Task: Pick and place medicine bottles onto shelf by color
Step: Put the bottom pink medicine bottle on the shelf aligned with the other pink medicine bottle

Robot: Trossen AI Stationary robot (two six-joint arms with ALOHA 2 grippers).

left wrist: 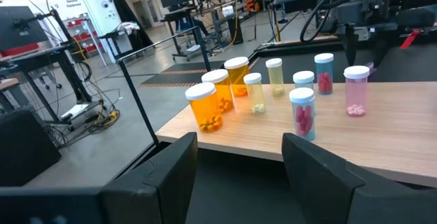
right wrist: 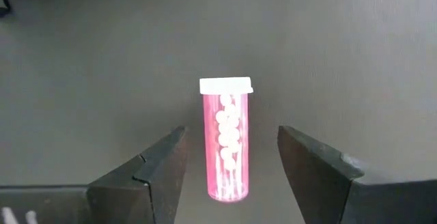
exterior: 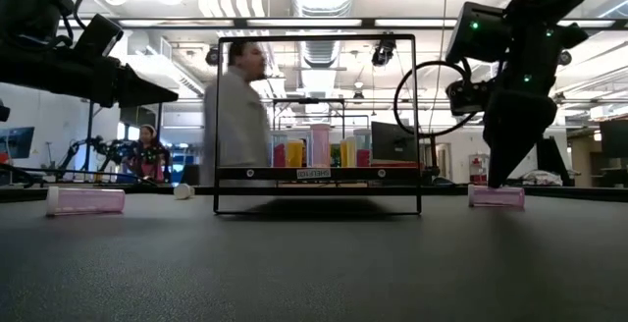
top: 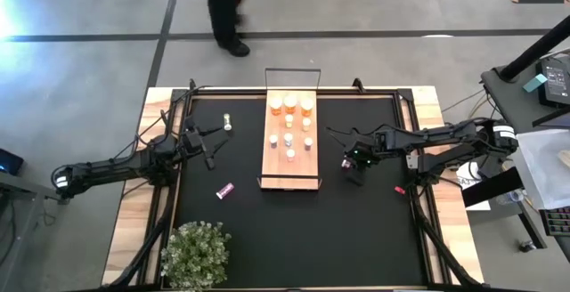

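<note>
Right end effector (right wrist: 231,166), spread astride the lying pink bottle (right wrist: 227,142), could roll it away if it descends off-centre.

High view: overhead, straight down on the whole tabletop (top: 294,230); shelf (top: 290,172) at upper centre.
Low view: tabletop height, level across into the room; shelf (exterior: 318,173) at centre.
Left wrist view: close, slanting down on the shelf (left wrist: 382,138), at right of frame.
Right wrist view: very close, straight down on a lying pink bottle (right wrist: 227,139), also at right in the low view.
</note>
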